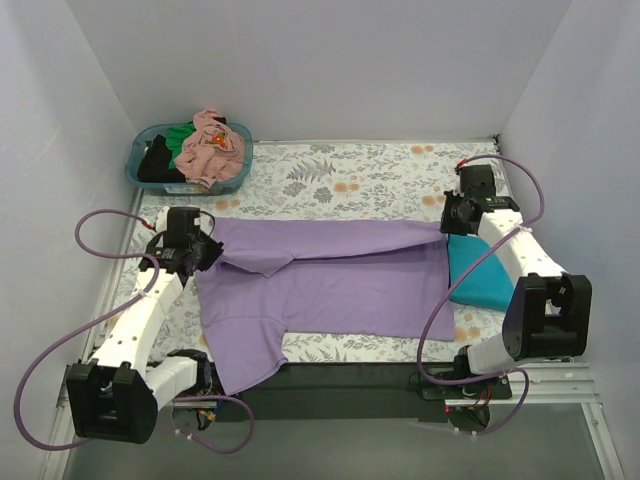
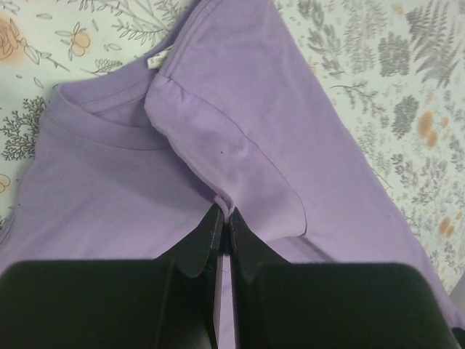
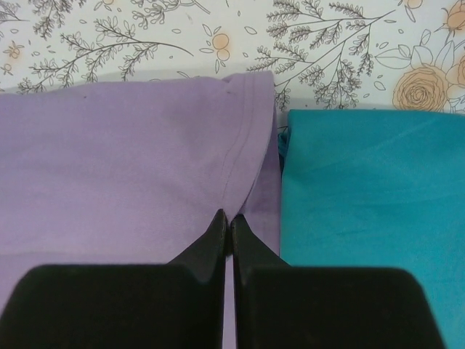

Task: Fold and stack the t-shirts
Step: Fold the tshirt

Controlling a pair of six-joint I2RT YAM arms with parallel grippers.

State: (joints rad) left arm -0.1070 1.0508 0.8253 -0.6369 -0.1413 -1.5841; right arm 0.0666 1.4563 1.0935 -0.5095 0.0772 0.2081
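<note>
Spread flat on floral table cover point(image 1: 340, 175), lavender t-shirt point(image 1: 340, 295) with far edge folded over, left gripper point(image 2: 225, 218) pressed together on folded sleeve by collar, right gripper point(image 3: 227, 222) pinching hem corner, folded teal t-shirt point(image 3: 363, 189) just beside it.

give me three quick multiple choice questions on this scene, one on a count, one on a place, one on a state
1. How many shirt colours show in the basket?
A) one B) three C) five

2. Where is the teal shirt?
A) in the basket B) beside the purple shirt, on its right C) spread over the purple shirt

3. The left fingers are
A) open above the basket B) shut on the purple shirt C) shut on the teal shirt

Answers:
1 B: a pink shirt, a green shirt and a black shirt show.
2 B: it lies along the purple hem.
3 B: the left wrist view shows them pinched on purple cloth.
</note>
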